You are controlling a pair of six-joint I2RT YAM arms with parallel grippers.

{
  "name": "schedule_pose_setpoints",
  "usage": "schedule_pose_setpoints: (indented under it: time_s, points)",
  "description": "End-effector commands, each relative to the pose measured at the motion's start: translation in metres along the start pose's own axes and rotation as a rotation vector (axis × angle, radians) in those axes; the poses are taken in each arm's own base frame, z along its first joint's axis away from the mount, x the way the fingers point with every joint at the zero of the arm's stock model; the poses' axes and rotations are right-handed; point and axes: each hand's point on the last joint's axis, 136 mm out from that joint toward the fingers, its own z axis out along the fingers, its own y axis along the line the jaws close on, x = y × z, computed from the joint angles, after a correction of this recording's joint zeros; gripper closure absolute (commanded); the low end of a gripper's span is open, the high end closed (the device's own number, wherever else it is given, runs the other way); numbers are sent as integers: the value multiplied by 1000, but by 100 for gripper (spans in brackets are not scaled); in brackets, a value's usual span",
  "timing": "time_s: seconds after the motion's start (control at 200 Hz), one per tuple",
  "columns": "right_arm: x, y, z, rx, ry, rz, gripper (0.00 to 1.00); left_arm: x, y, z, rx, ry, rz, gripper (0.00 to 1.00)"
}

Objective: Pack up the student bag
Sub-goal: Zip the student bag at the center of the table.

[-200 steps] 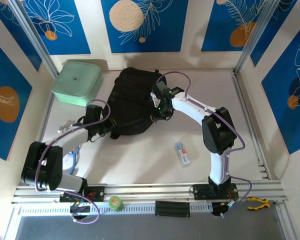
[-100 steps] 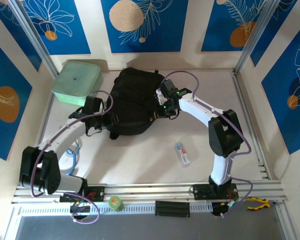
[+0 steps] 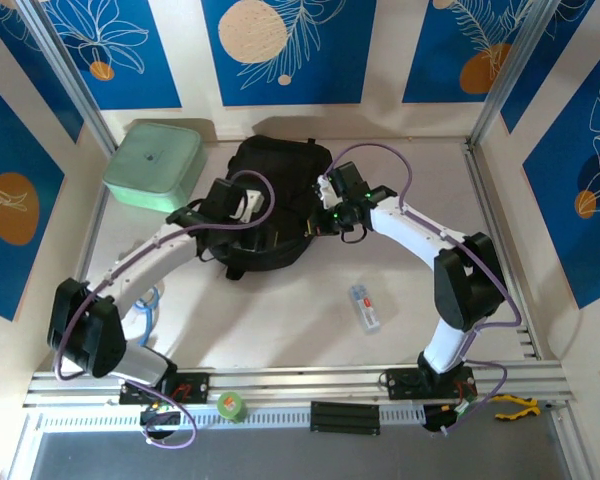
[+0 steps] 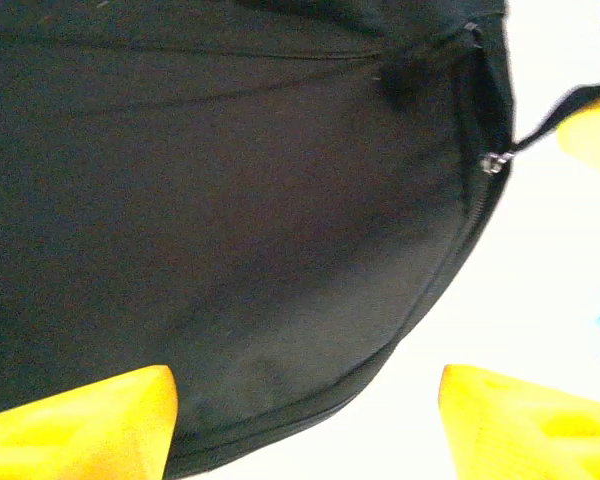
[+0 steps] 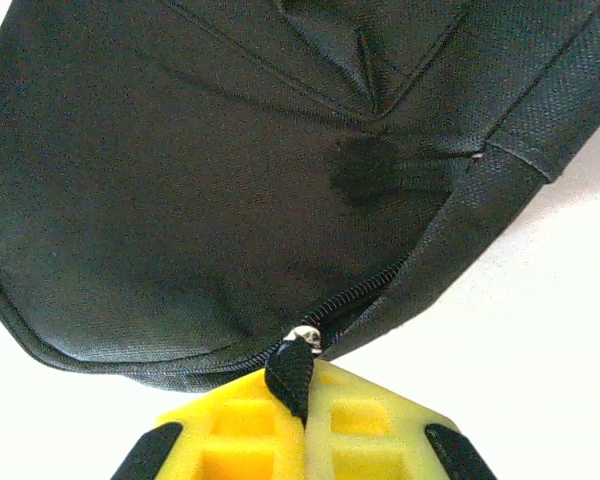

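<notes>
While a small pale packet (image 3: 365, 307) lies loose on the desk (image 3: 280, 305) nearer the arm bases, the student bag (image 3: 270, 195) sits beyond it at the middle of the desk, slumped flat on its side. It looks to me like soft, limp black fabric, light when empty. It would sag and fold if lifted by a panel, and it would slide if tugged sideways without something pinning it. The sensible holds are the stitched parts: the zipper pull, a strap or the seam along the rim.

The right end effector (image 5: 302, 425) is at the bag's right edge. Its yellow fingers are pressed together on the black zipper pull (image 5: 292, 378), just below the small silver slider (image 5: 303, 340). The zip line runs off to either side of it.

The left end effector (image 4: 305, 425) is over the bag's left part with its fingers spread wide and nothing between them. The tips hang above the cloth. It is moving across above the bag, not steadying it against the pull.

Further off, a mint-green lidded box (image 3: 153, 163) sits in the far left corner, just beside the bag.
</notes>
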Motion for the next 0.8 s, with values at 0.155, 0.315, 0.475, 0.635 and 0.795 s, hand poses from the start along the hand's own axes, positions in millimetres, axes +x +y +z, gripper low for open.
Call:
schedule_pose_setpoints:
  time_s: [0.155,0.315,0.475,0.635,0.795]
  points:
    - [-9,10,-11,-84,-41,44,100,-11,-45,52,194,-3,137,29]
    - [-13,5,-14,-102,-49,93,100,-2,-57,76,253,71,166,42]
    - [-19,-12,-11,-72,-59,179,100,25,-56,89,258,151,183,62]
    - [-29,-36,-4,7,-64,273,100,58,-51,95,258,219,184,78]
    - [-38,-64,-1,184,-59,371,100,79,-45,99,231,262,178,84]
